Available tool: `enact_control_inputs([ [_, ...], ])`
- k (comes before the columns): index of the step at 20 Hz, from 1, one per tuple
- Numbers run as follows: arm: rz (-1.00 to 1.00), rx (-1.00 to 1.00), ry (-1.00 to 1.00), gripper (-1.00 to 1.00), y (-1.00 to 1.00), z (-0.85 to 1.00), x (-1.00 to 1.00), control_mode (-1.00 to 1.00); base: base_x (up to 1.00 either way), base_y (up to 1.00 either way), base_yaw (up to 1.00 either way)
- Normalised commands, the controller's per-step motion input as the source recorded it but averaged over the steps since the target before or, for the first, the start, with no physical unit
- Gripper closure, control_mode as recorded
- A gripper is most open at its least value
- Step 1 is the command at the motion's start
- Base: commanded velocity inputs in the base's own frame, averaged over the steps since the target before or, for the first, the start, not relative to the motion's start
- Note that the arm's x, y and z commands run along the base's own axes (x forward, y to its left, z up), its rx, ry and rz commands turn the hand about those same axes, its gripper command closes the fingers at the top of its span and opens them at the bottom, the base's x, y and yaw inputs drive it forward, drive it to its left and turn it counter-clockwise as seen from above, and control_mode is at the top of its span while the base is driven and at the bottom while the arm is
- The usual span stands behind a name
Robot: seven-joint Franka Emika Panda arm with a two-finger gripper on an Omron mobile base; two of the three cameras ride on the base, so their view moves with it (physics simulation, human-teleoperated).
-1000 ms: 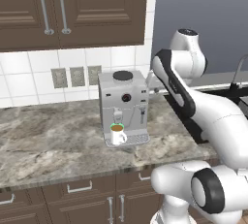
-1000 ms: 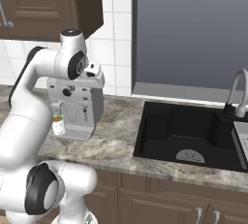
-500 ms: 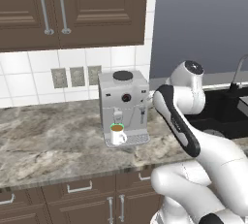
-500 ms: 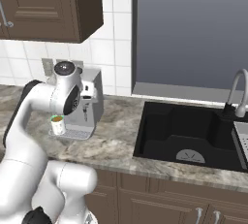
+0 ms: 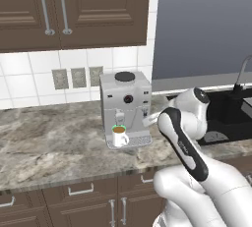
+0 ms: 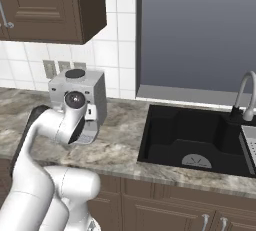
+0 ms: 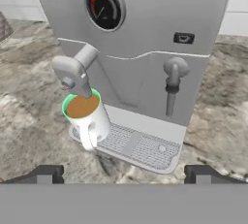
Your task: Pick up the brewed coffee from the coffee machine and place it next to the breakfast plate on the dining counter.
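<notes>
Ahead of the gripper and a little to its left in the hand view: the brewed coffee, standing on the grated drip tray of the coffee machine, tucked right under the spout. Fingers spread wide apart, holding nothing, not yet around the mug.

Likely trouble from here, as a judgement only:
- Off-centre approach. Mug left of the midline between the fingers, so a straight push forward could catch the rim with one finger and tip it, spilling brown liquid.
- Handle turned toward the hand, liable to snag a fingertip and spin the mug.
- Spout close over the green rim; lifting straight up could knock against it. Safer to draw outward first.
- Steam wand to the right of the mug, near enough to foul the right finger on a wide approach.

Against the frame half a second back: arm folded lower and further forward, hand dropped from above the machine's top toward tray height. Mug and machine unmoved on the marbled worktop.
</notes>
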Motion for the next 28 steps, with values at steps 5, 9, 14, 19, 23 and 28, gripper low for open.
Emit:
enact_control_inputs([
  [5, 0.14, 0.12, 0.27, -1.0, 0.29, -0.05, 0.0, -1.0, 0.0, 0.0, 0.0],
  [9, 0.16, 0.04, 0.18, -1.0, 0.45, -0.29, 0.0, -1.0, 0.0, 0.0, 0.0],
  [14, 0.13, -0.01, 0.01, -1.0, 0.47, -0.45, 0.0, -1.0, 0.0, 0.0, 0.0],
  [19, 0.06, -0.02, -0.04, -1.0, 0.28, -0.36, 0.05, -1.0, 0.0, 0.0, 0.0],
  [23, 0.03, 0.0, 0.0, -1.0, 0.06, -0.33, 0.17, -1.0, 0.0, 0.0, 0.0],
  [28, 0.0, 0.0, 0.0, -1.0, 0.0, -0.27, 0.18, -1.0, 0.0, 0.0, 0.0],
])
